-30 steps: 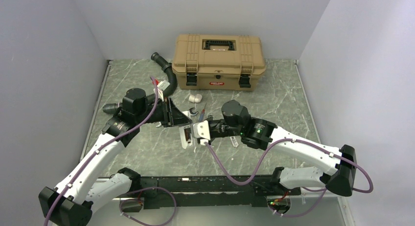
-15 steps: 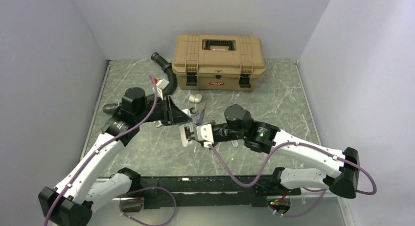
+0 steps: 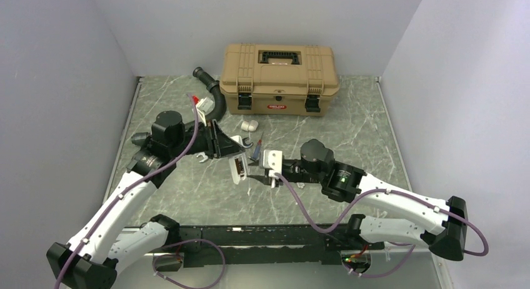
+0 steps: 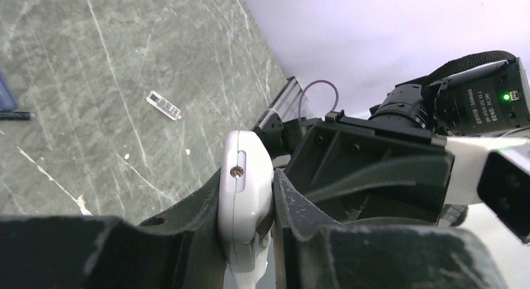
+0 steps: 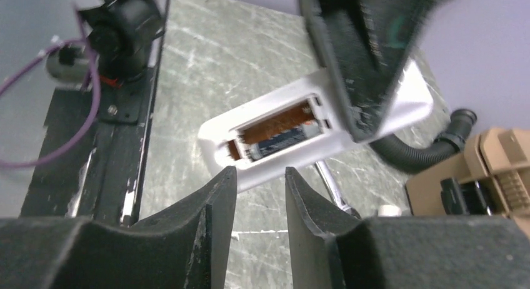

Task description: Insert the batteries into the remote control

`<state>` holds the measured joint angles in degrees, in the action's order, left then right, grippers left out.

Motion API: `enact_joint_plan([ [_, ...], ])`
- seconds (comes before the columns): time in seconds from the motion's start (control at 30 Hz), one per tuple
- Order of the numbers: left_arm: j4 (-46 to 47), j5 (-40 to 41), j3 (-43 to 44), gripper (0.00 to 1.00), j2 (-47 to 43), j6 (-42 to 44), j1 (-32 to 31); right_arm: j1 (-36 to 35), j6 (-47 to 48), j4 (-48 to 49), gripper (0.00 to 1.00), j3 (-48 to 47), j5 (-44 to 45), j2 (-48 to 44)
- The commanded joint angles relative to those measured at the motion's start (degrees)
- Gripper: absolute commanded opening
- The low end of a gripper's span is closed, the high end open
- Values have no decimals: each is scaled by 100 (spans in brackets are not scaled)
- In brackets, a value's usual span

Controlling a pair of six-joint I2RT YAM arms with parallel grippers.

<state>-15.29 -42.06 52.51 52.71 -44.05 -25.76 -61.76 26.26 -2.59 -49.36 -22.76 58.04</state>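
While the left gripper (image 4: 247, 204) clamps its jaws on the remote control (image 5: 294, 152) above the bench (image 3: 350, 126) at mid-frame, the right gripper (image 5: 261, 175) sits just beside it, jaws partly apart and empty. The open battery bay (image 5: 275, 129) faces them, long axis slanting upper-left to lower-right.

Blocked at the back by toolbox (image 3: 279, 70) and black hose (image 3: 217, 102), mid-table by wrench (image 3: 244, 141) and white cylinder (image 3: 250, 124). Free to pass over bare table (image 3: 369, 126) on the right. Only a slim gap between remote control (image 3: 238, 169) and right gripper (image 5: 260, 176).
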Motion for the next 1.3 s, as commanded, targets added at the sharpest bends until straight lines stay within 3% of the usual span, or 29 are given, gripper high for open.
enact_joint_plan([
  [0.0, 130, 425, 156, 0, -389, 479, -14, 20, -1474, 980, 38, 39, 1267, -86],
  [0.2, 228, 1014, -94, 0, -783, 759, -15, 15, -2901, 1272, 42, -126, 2450, 179],
  [0.47, 49, 1307, -95, 0, -919, 888, -24, 17, -3959, 1777, 52, -214, 2351, 373],
  [1.07, -10, 1348, -57, 0, -947, 909, -26, 15, -4157, 1822, 66, -387, 1975, 644],
  [1.27, -5, 1345, -62, 0, -953, 891, -26, 19, -4136, 1681, 66, -452, 1999, 815],
])
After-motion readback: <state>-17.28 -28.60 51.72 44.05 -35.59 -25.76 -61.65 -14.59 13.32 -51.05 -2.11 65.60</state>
